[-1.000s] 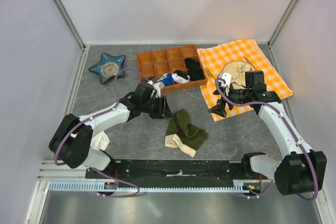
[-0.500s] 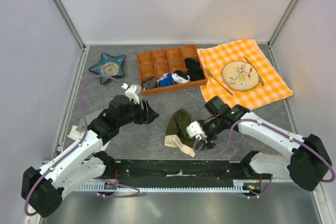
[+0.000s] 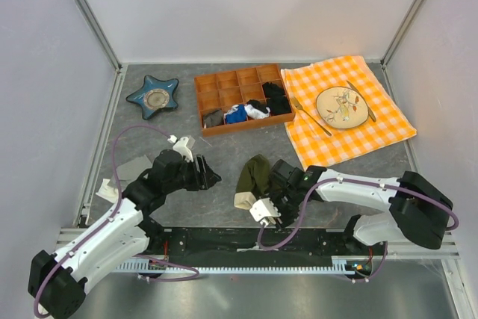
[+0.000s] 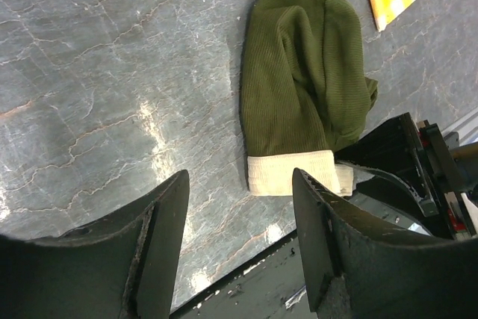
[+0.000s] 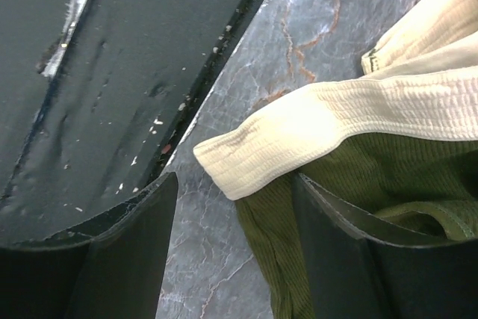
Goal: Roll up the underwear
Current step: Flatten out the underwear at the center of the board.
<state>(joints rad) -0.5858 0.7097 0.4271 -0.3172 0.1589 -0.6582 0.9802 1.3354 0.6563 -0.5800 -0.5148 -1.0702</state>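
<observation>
The underwear (image 3: 255,175) lies bunched on the grey table, dark olive with its cream waistband (image 3: 244,200) toward the near edge. My right gripper (image 3: 275,198) is open at its near right corner. In the right wrist view, the waistband corner (image 5: 299,136) and olive cloth (image 5: 328,184) lie between the open jaws of the right gripper (image 5: 233,184). My left gripper (image 3: 207,174) is open and empty, left of the garment. The left wrist view shows the left gripper (image 4: 239,178) short of the underwear (image 4: 299,72) and its waistband (image 4: 291,173).
An orange compartment tray (image 3: 224,80) holding small garments stands at the back. A blue star dish (image 3: 153,97) is at back left. An orange checked cloth (image 3: 373,128) with a plate (image 3: 340,104) and cutlery lies at right. The black rail (image 3: 224,240) runs along the near edge.
My right arm swung from the checked cloth down to the underwear's near right corner. My left arm drew back to the left, away from the garment. The underwear is unchanged.
</observation>
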